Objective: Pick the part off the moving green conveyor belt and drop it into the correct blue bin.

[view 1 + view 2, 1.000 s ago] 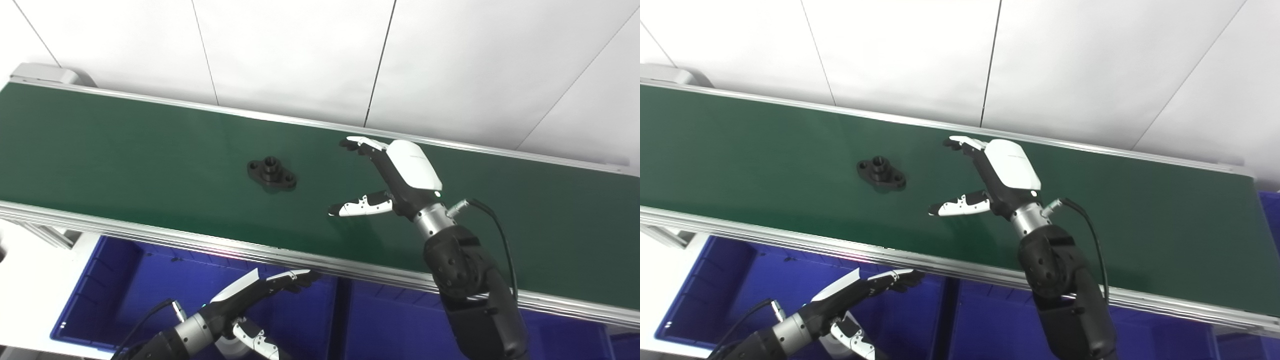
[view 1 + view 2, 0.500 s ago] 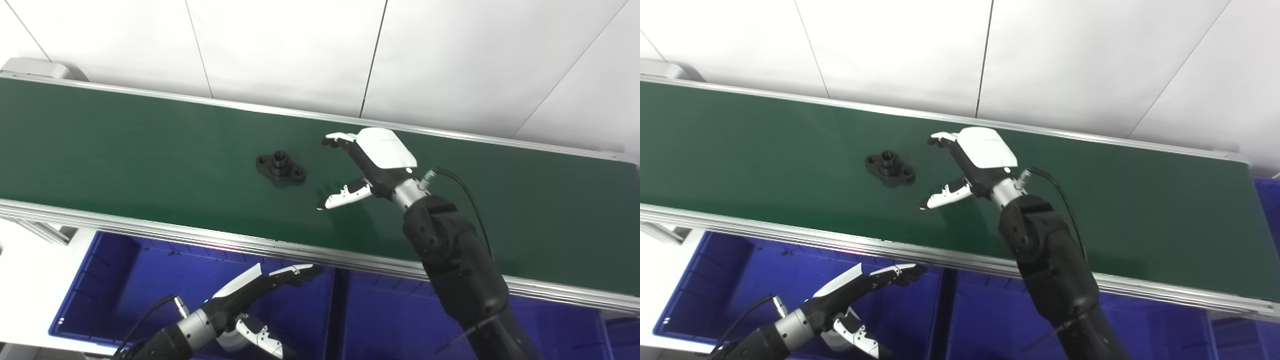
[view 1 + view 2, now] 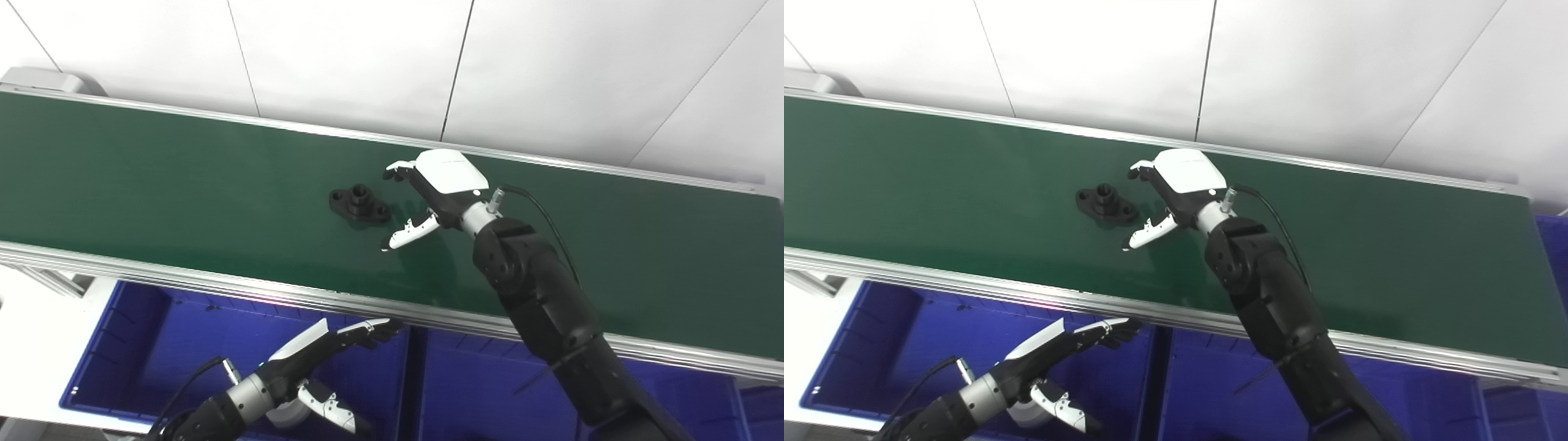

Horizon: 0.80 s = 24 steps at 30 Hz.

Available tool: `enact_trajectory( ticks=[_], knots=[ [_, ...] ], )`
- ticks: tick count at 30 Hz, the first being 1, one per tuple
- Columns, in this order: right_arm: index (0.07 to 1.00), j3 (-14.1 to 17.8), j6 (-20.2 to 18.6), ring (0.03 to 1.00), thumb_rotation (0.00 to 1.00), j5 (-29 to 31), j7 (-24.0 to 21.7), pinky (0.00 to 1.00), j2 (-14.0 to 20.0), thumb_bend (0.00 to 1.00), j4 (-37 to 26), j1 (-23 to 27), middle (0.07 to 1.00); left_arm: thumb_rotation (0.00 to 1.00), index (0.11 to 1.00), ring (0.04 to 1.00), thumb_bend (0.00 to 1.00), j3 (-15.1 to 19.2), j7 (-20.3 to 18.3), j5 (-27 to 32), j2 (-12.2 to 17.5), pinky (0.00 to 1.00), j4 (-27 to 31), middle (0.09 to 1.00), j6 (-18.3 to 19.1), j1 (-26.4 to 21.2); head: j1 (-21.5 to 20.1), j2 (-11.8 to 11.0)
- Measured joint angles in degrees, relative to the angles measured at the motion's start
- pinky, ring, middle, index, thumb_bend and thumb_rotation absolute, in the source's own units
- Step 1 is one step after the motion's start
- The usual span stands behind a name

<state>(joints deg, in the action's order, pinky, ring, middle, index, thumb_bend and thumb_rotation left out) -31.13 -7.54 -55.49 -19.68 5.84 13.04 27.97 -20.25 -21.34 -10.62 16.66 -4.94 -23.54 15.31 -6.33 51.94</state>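
Observation:
A black flanged part (image 3: 359, 204) with a raised round hub lies on the green conveyor belt (image 3: 153, 177), near its middle. My right hand (image 3: 429, 190) hovers just right of the part, open, its fingers above the part's far side and its thumb (image 3: 404, 233) low at the near side, not touching it. My left hand (image 3: 318, 355) stays low over the left blue bin (image 3: 153, 343), open and holding nothing. In the right eye view the part (image 3: 1106, 203) sits just left of the right hand (image 3: 1176, 187).
A second blue bin (image 3: 490, 398) stands beside the first, under the belt's aluminium front rail (image 3: 245, 288). A white panelled wall rises behind the belt. A cable loops from the right wrist (image 3: 539, 208).
The part has ridden the belt rightward. My right hand has reached left and farther across the belt, closing the gap to the part. The left hand has barely moved.

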Motion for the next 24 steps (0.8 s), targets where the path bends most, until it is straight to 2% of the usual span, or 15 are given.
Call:
enact_trajectory(
  ticks=[16, 18, 20, 21, 23, 24],
  knots=[
    [0.794, -3.96, -0.02, 0.727, 0.46, -1.60, 0.02, 0.66, -1.06, 0.85, 8.49, 5.54, 0.760, 0.37, 0.909, 0.872, 0.97, -0.12, -0.11, -1.04, -0.88, 0.81, 1.30, 0.913, 2.85, -0.58, 1.32, 1.05],
    [0.785, -4.65, -0.02, 0.709, 0.44, -2.01, 0.05, 0.64, -1.17, 0.85, 9.22, 5.56, 0.749, 0.37, 0.911, 0.874, 0.97, -0.14, -0.11, -1.07, -0.93, 0.81, 2.01, 0.914, 3.36, -0.60, 1.32, 1.32],
    [0.776, -5.58, -0.01, 0.673, 0.42, -2.58, 0.92, 0.56, -1.31, 0.84, 9.85, 5.56, 0.731, 0.37, 0.910, 0.874, 0.96, -0.15, -0.11, -1.07, -1.01, 0.81, 2.07, 0.913, 3.67, -0.60, 1.41, 1.49],
    [0.771, -5.71, 0.00, 0.648, 0.40, -2.79, 1.47, 0.53, -1.35, 0.83, 10.16, 5.60, 0.717, 0.36, 0.907, 0.874, 0.96, -0.17, -0.12, -1.07, -1.05, 0.81, 2.07, 0.911, 3.78, -0.59, 1.41, 1.58],
    [0.691, -6.39, 0.01, 0.528, 0.29, -3.57, 2.25, 0.43, -1.13, 0.78, 10.30, 5.62, 0.621, 0.36, 0.905, 0.875, 0.96, -0.16, -0.11, -1.07, -1.23, 0.82, 2.18, 0.908, 4.00, -0.54, 1.41, 2.02],
    [0.598, -6.88, 0.02, 0.442, 0.12, -3.82, 2.37, 0.36, -1.01, 0.63, 10.26, 5.62, 0.513, 0.35, 0.904, 0.874, 0.96, -0.17, -0.11, -1.07, -1.32, 0.82, 2.29, 0.907, 4.07, -0.48, 1.32, 2.28]
  ],
)
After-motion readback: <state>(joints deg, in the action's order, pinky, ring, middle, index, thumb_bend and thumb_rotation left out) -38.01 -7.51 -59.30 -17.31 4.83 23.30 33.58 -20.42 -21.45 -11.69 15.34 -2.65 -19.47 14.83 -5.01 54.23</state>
